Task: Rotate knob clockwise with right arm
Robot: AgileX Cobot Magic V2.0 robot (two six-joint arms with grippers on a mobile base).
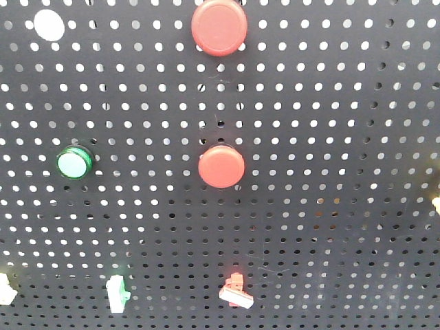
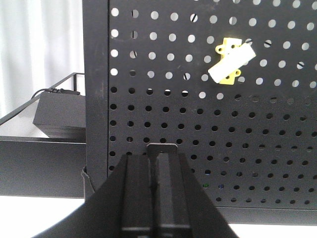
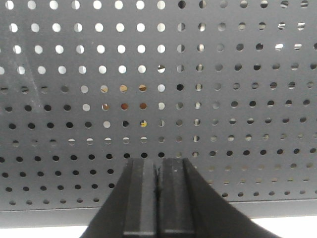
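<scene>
A black perforated panel (image 1: 330, 227) stands upright and shows in every view. The right gripper (image 3: 158, 198) is held level and square to the panel's lower part, its fingers pressed together with nothing between them. The left gripper (image 2: 157, 198) is likewise closed and empty, facing the panel near its left edge.

Up top sits a large red button (image 1: 218, 26), with a smaller red button (image 1: 221, 166) below it and a green button (image 1: 73, 163) off to one side.

Low on the panel, the red knob (image 1: 236, 293) carries a white bar sloping slightly down to the right. The green knob (image 1: 117, 294) beside it has an upright bar. A yellow knob (image 2: 229, 62) has its bar slanting up to the right. I cannot tell which knob is the one to turn.
</scene>
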